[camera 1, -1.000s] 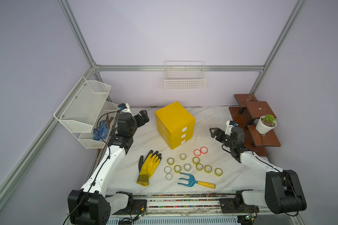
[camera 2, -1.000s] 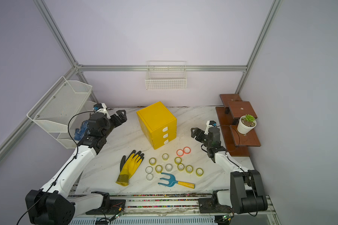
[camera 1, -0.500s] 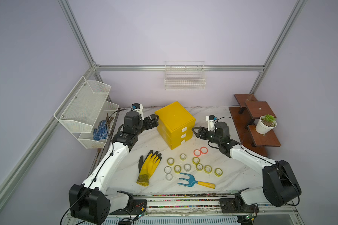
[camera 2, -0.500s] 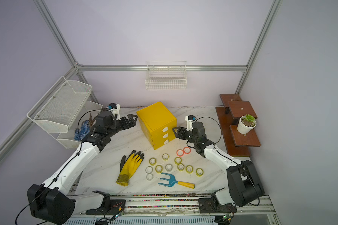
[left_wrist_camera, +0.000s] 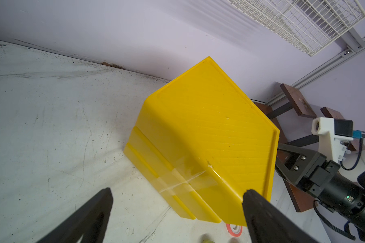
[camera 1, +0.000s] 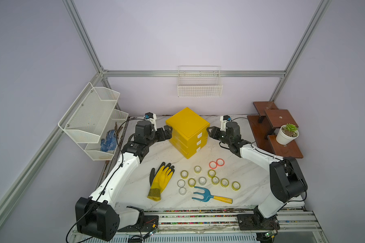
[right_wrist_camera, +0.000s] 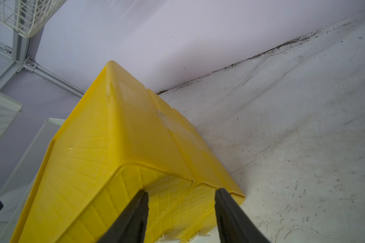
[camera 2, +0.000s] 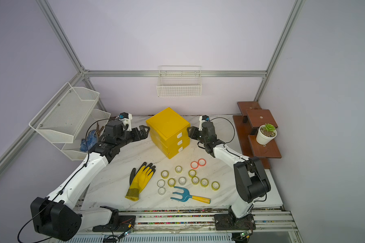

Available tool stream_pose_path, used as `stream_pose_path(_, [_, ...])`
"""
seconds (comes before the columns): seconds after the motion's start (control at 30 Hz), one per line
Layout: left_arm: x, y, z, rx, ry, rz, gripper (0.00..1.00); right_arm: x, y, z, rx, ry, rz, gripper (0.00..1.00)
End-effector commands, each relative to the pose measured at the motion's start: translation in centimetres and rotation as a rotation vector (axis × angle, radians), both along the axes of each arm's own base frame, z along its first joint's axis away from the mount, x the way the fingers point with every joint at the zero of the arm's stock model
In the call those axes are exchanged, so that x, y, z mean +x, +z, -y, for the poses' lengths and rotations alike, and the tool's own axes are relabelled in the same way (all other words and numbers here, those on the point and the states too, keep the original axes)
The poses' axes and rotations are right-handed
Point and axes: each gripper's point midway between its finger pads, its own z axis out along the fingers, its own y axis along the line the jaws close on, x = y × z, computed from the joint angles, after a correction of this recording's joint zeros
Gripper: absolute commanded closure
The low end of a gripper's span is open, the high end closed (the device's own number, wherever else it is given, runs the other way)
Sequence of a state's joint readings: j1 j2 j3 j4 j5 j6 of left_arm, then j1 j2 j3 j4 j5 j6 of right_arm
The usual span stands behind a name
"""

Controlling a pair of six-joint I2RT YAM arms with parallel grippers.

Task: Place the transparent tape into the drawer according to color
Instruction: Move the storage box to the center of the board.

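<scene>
The tape rolls point(camera 1: 202, 180) all lie loose on the tabletop point(camera 1: 148, 155), clustered in front of the drawer unit point(camera 1: 187, 131). The pink pair point(camera 1: 216, 163) sits nearest it and the yellow-green and clear ones are spread between the glove point(camera 1: 160, 181) and the fork point(camera 1: 209, 194). None has shifted over the last second, and none is in a drawer. In both top views all three drawers are shut.

The drawer unit has shifted and turned slightly, but the arms are what changed most. A second ago both were held well back, the left one towards the wire rack and the right one towards the wooden shelf. Now each has come in to a side of the unit. The left gripper point(camera 1: 167, 131) is spread wide just beside the unit's left wall. In the left wrist view its jaws frame the near corner without closing on it. The right gripper point(right_wrist_camera: 181, 191) has narrowed from wide to about half. In its wrist view the ribbed yellow front stands between the jaws, up by the top drawer's handle point(camera 1: 199, 135). I cannot tell whether they are already pinching anything.

Sorting has probably not begun. This looks like the start of opening a drawer, with the right arm set to pull and the left placed to brace the unit against sliding. Until a drawer is out, no roll can go in.
</scene>
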State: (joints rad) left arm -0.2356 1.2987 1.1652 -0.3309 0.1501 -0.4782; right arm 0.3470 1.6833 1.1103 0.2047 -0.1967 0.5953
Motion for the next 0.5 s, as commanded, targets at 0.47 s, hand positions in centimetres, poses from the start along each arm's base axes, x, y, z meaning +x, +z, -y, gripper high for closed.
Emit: stream_pose_path(0.47, [1.8, 0.6, 5.3, -0.033, -0.136, 0.074, 0.0, -7.7, 5.1, -3.6, 0.466, 0.097, -0.035, 0.26])
